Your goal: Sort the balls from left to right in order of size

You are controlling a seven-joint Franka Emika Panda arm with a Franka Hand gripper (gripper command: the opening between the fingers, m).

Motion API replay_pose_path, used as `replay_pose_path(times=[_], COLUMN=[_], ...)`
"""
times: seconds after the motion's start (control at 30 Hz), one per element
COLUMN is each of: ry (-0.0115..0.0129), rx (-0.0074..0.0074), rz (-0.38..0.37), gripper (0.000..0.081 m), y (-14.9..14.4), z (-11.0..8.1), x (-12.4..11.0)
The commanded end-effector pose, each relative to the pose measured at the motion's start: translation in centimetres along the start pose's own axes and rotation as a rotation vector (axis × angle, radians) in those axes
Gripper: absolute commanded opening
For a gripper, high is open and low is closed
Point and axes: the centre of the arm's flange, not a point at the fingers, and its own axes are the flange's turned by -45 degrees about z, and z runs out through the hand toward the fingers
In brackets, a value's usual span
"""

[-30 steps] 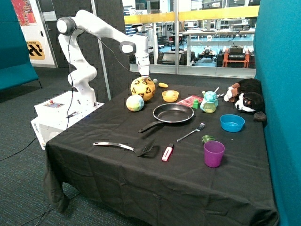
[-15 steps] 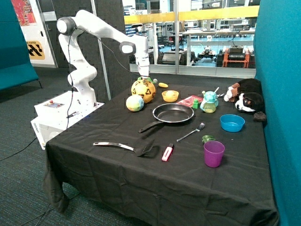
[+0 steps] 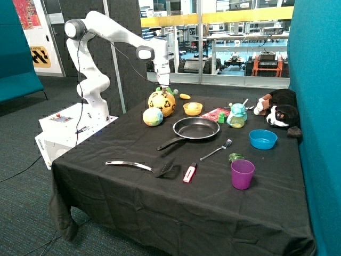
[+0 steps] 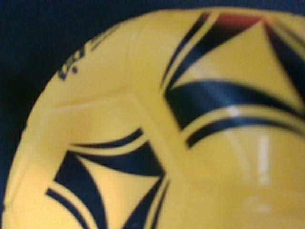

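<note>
Gripper (image 3: 165,87) atop yellow football (image 3: 162,102), pastel ball (image 3: 153,117) beside

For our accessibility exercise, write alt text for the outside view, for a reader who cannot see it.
A white robot arm holds its open pincer at the top of a big yellow football at the far side of a black-clothed table. A smaller pastel ball sits just in front of the football, near a black frying pan.
</note>
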Motion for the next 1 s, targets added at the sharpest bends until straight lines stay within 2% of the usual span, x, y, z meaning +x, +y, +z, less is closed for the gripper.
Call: replay_pose_path(times=[0.0,0.13,0.33,0.4,0.53,0.6,0.7,0.9,0.97], ry=[-0.003,-0.003,-0.003,-0.003,-0.003,-0.003,-0.003,-0.003,-0.003], rx=[0.0021,0.0021,0.0021,0.0021,0.0021,0.0021,0.0021,0.0021,0.0021], rz=[0.008,0.018,0.025,0.024,0.028,0.038,0.032,0.028,0.044], gripper=[0.0743,0.0798,0.0808,0.0729,0.0705,0.0662,0.0692,0.0696,0.0644], y=[1.1,1.6,2.0,2.2,2.5,2.6,2.6,2.5,2.6], z=[-1.7,-2.1,-2.3,-2.4,-2.7,-2.8,-3.0,-3.2,-3.3], x=[0.6,0.8,1.3,1.5,2.1,2.7,3.6,4.6,5.0])
